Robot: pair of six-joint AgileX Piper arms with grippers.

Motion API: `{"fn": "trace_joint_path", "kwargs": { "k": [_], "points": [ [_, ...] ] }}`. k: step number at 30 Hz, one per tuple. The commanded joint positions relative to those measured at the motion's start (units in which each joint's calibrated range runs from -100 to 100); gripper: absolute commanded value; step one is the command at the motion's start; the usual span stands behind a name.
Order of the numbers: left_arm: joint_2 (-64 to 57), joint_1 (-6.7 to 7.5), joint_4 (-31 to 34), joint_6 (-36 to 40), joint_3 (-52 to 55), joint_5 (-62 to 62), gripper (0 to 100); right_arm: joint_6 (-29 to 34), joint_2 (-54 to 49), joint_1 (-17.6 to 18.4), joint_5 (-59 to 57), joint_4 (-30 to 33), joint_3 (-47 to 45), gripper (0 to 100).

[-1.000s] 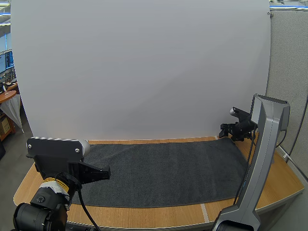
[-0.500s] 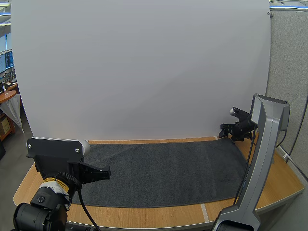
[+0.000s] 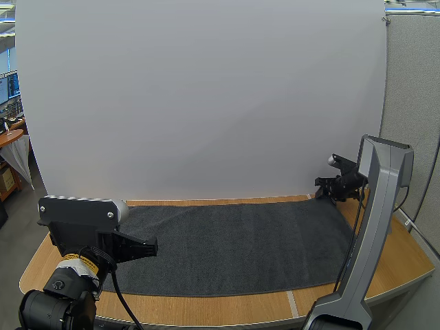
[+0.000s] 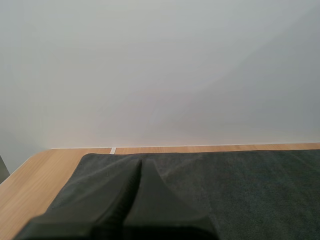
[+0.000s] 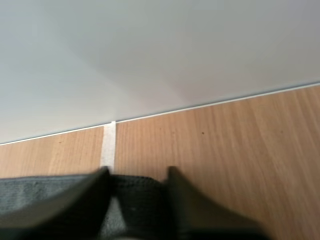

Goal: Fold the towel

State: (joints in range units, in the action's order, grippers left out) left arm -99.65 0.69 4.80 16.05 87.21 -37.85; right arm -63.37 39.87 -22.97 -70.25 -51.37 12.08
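Left gripper (image 4: 139,165) hovers over the left end of the dark grey towel (image 3: 234,240), its 2 fingers pressed together into 1 wedge, holding nothing. The towel lies spread flat across the wooden table (image 3: 412,265). At the far right corner, the right gripper (image 5: 136,175) has its fingers parted, straddling the towel's edge

White board (image 3: 199,96) behind wooden table (image 3: 402,268), grey partition (image 3: 412,82) alongside.
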Motion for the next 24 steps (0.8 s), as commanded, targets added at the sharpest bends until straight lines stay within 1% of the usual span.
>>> {"fn": "trace_joint_path", "kwargs": {
  "k": [1, 7, 13, 15, 20, 24],
  "points": [
    [-0.3, 0.03, 0.2, -0.1, -0.4, 0.6, 0, 0.8, 0.1, -0.2, 1.5, 0.6, -0.4, 0],
    [-0.3, 0.03, 0.2, -0.1, -0.4, 0.6, 0, 0.8, -0.2, -0.3, 2.0, 0.6, -0.4, 0],
    [-0.3, 0.03, 0.2, -0.1, -0.4, 0.6, 0, 0.8, -2.8, -0.3, 0.6, -0.5, -0.4, 0],
    [-0.3, 0.03, 0.2, -0.1, -0.4, 0.6, 0, 0.8, -4.3, -0.3, -1.4, -0.9, -0.4, 0],
    [-0.3, 0.03, 0.2, -0.1, -0.4, 0.6, 0, 0.8, -7.4, 0.0, -5.9, -4.5, -0.4, 0],
    [-0.3, 0.03, 0.2, -0.1, -0.4, 0.6, 0, 0.8, -9.2, 1.1, -9.4, -4.5, -0.4, 0]
  ]
}}
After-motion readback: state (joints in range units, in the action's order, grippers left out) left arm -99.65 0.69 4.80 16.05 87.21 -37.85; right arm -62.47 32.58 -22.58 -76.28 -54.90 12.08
